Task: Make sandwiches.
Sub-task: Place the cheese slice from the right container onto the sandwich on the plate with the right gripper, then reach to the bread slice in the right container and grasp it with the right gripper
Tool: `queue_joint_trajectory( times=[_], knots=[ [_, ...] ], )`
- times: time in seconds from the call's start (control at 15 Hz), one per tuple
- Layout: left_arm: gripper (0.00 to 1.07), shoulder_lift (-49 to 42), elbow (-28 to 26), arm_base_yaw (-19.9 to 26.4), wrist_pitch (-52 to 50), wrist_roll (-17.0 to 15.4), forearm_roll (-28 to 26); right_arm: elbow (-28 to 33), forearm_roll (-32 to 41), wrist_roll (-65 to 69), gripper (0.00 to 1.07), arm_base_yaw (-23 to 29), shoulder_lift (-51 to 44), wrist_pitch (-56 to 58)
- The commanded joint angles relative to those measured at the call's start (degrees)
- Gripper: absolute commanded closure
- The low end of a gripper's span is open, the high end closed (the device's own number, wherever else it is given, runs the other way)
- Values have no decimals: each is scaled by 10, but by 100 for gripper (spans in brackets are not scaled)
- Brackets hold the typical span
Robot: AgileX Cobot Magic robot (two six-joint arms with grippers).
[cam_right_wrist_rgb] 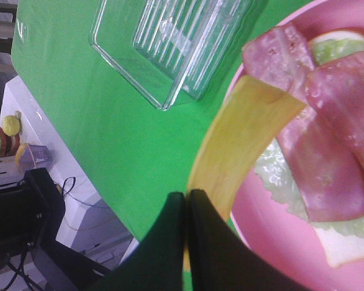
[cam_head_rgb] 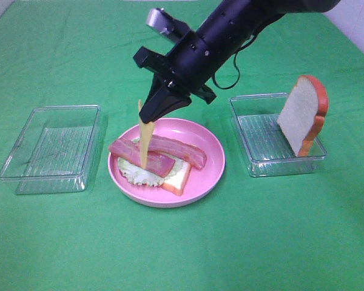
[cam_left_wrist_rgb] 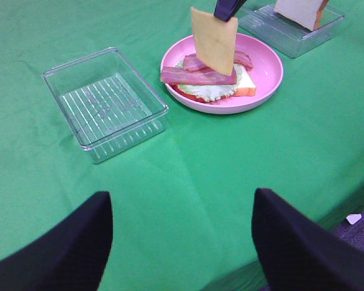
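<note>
Green cloth underneath, my right gripper clamps the cheese slice hanging over the bacon, perhaps touching; next I need to lay it flat and let go.

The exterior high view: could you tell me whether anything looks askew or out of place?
Only the spare bread slice: it stands on edge in the right tray, propped at its right wall rather than lying flat. Nothing else stands out.

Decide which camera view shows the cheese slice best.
Left wrist view: the cheese slice faces it flat, nearly whole. Exterior high shows it edge-on, a thin strip; right wrist shows it foreshortened, pinched in the right tool.
</note>
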Motion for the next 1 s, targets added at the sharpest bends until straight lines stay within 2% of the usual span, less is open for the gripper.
queue_joint_trajectory(
  times=[0.07, 0.27, 0.6, 0.73, 0.8, 0.87, 1.0],
  knots=[
    [43, -13, 1, -1, -5, -2, -2, 3, 13, -7, 107, 6, 22, -11],
    [43, -13, 1, -1, -5, -2, -2, 3, 24, -5, 107, 5, 45, -19],
    [43, -13, 1, -1, -5, -2, -2, 2, -131, 115, 107, 5, 44, -58],
    [43, -13, 1, -1, -5, -2, -2, 2, -166, 146, 104, 5, 44, -62],
    [43, -13, 1, -1, -5, -2, -2, 2, -174, 158, 95, 5, 44, -65],
    [43, -13, 1, -1, -5, -2, -2, 2, -174, 158, 82, 5, 44, -65],
    [43, -13, 1, -1, -5, -2, -2, 2, -171, 158, 47, 5, 44, -65]
  ],
)
